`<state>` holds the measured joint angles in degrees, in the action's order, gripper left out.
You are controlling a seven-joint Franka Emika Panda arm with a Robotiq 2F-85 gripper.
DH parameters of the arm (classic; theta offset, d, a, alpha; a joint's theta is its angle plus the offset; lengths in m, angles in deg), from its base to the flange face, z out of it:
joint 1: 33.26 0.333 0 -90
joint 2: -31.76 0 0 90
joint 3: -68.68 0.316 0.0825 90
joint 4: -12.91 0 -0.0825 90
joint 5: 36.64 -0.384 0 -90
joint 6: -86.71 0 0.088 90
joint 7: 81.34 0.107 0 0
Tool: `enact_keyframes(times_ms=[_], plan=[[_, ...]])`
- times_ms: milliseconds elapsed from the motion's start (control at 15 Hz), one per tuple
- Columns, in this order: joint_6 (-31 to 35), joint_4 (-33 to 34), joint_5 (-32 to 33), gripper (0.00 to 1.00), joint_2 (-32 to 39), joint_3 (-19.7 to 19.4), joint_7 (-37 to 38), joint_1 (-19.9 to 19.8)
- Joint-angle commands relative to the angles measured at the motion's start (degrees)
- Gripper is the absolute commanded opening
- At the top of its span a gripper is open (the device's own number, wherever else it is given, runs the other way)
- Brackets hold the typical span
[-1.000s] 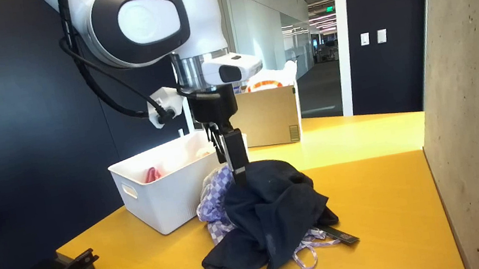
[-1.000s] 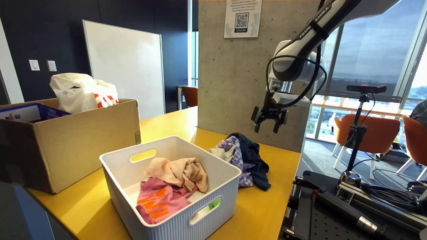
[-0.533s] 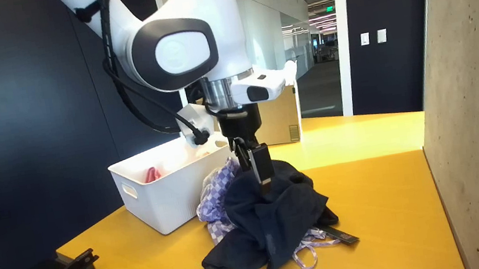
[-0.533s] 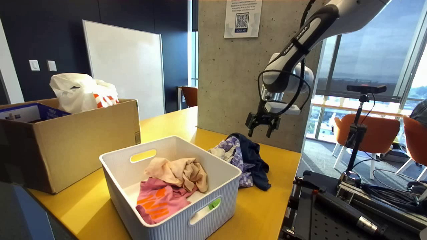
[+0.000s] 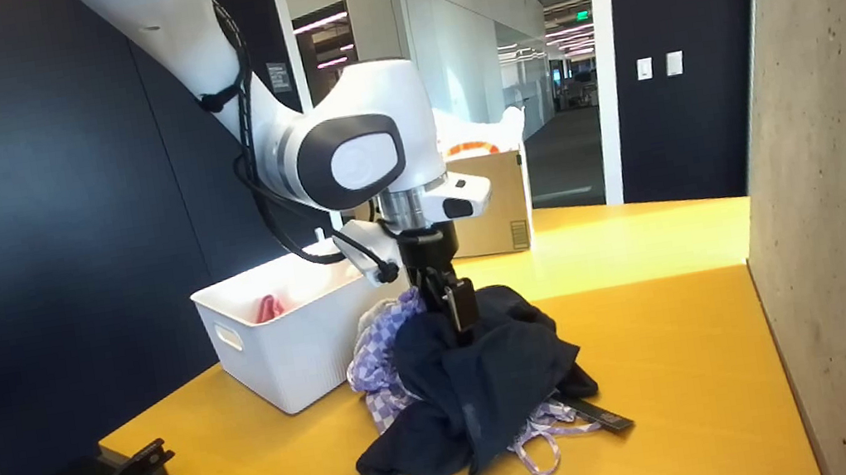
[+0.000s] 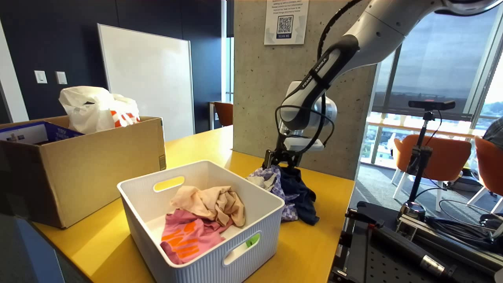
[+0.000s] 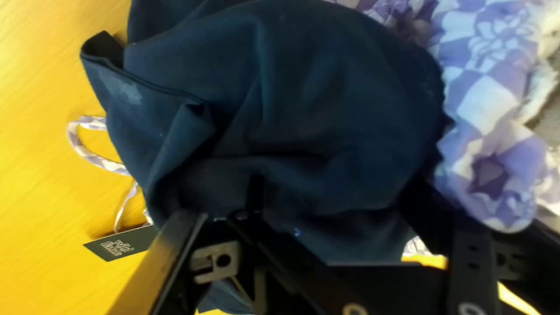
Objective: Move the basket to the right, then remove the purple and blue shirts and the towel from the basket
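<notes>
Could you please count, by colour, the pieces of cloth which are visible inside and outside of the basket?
Dark blue cloth: 1
Purple checked cloth: 1
Cream cloth: 1
Pink cloth: 1
Beige cloth: 1
Total: 5
Not counted: the green patch seen through a gap in the basket, unclear.

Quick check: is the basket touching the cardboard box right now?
Apart. In an exterior view, yellow tabletop shows between the basket and the cardboard box, and again through the handle hole nearest the box.

Basket (image 6: 208, 267) on table (image 6: 310, 251) — garment pile (image 6: 298, 196) just beside it, box (image 6: 108, 173) near.
</notes>
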<state>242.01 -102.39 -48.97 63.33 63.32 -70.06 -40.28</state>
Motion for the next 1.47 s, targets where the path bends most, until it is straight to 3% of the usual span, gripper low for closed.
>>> enact_keyframes(times_ms=[0,467,1067,1400], plan=[[3.3,-0.2,-0.7,0.49,0.7,1.1,-0.6,-0.3],[5.9,-6.3,0.1,0.0,-5.2,-0.5,0.8,0.5],[-4.1,-4.2,7.9,0.02,-16.3,-7.4,6.8,3.2],[-12.8,1.1,12.8,0.02,-23.0,-2.8,5.8,6.3]])
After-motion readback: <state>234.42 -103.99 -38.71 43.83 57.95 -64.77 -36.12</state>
